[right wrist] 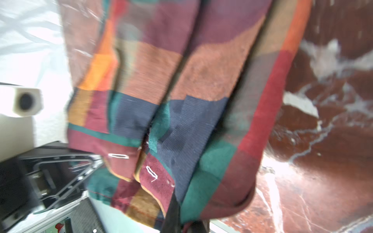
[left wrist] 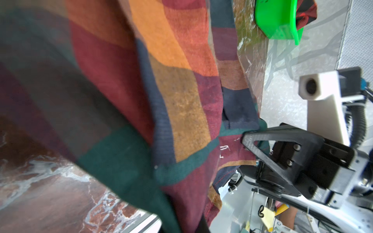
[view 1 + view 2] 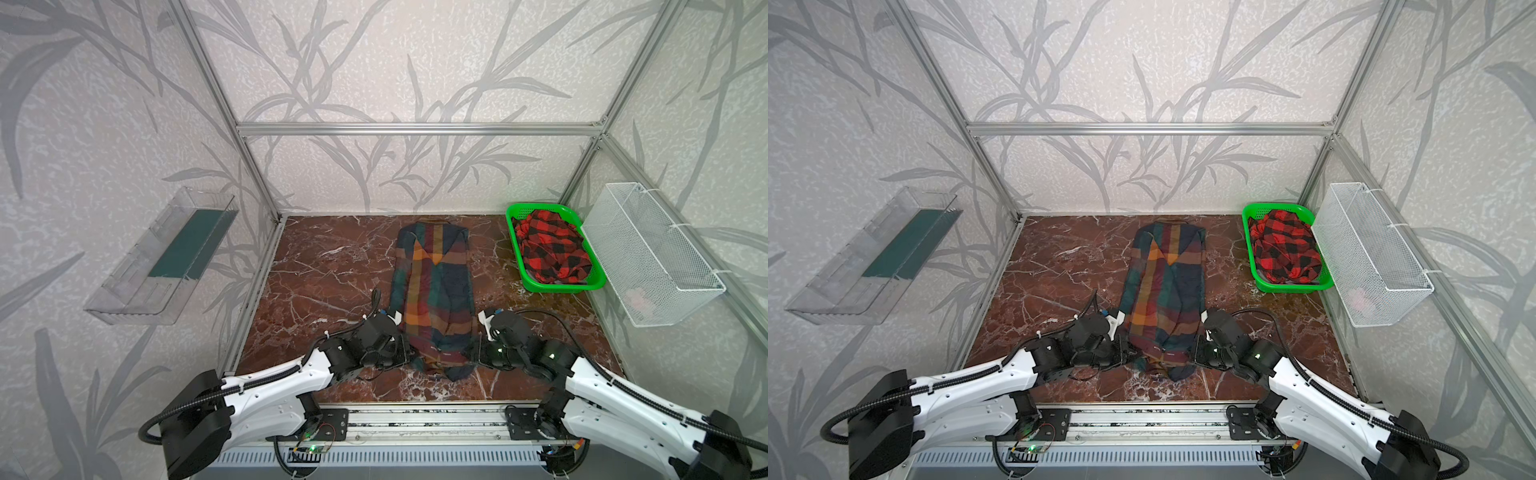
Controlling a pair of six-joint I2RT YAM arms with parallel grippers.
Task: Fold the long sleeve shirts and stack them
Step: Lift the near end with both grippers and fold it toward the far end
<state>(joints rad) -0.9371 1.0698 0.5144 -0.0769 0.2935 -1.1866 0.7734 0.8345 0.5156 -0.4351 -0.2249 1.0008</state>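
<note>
Just left of the green basket, on the marble tabletop, we've got the multicolor plaid shirt folded into a long narrow strip. Its collar end is about level with the basket's far end. The left gripper is pinched tight on the near hem at the corner farther from the basket. The right gripper is clamped on the corner closer to it, and the hem's bunched between them. We can see the red-and-black check shirt crumpled up inside the basket.

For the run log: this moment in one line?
blocked plaid shirt: folded narrow | left gripper: shut on hem | right gripper: same | red-and-black shirt: bunched in green basket
</note>
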